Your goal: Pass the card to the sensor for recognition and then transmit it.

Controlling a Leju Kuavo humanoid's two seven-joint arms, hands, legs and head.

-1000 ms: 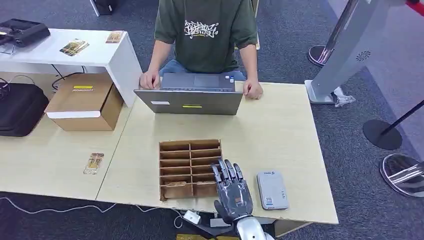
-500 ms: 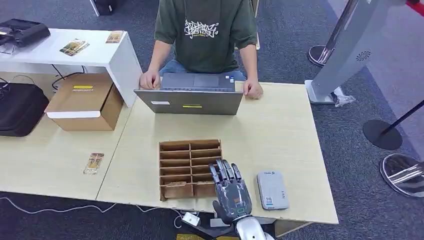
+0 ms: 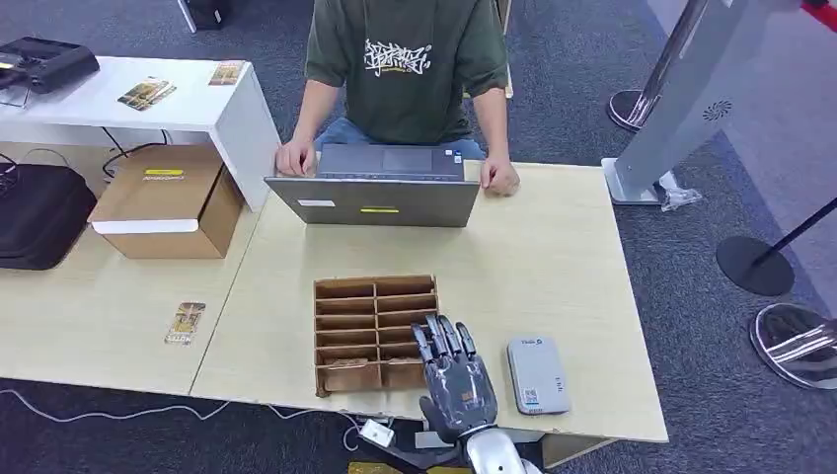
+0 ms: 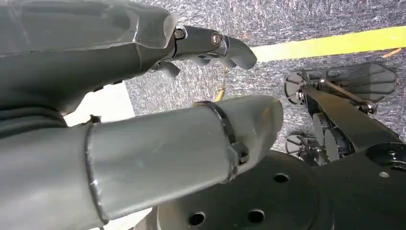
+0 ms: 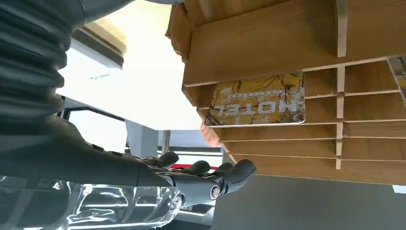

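Head view: the right hand rests over the near right corner of the wooden card rack, fingers extended and apart, grasping nothing; compared with the frame one second earlier it has shifted slightly toward the robot and toward the rack, while rack and reader are unchanged. The grey card sensor lies flat on the table just beside the hand on its right. A card lies in the rack's nearest left compartment, left of the hand; another card lies flat on the adjoining table, well apart to the left. Beyond the rack, a seated person keeps both hands at a laptop. Left wrist view: the left hand hangs above grey carpet crossed by a yellow line; its fingers appear loosely curved with nothing in them, though the close angle leaves this uncertain. Right wrist view: the right hand's fingers are spread and unladen, just clear of the rack, where a yellow card printed "HOTEL" sits in a slot.
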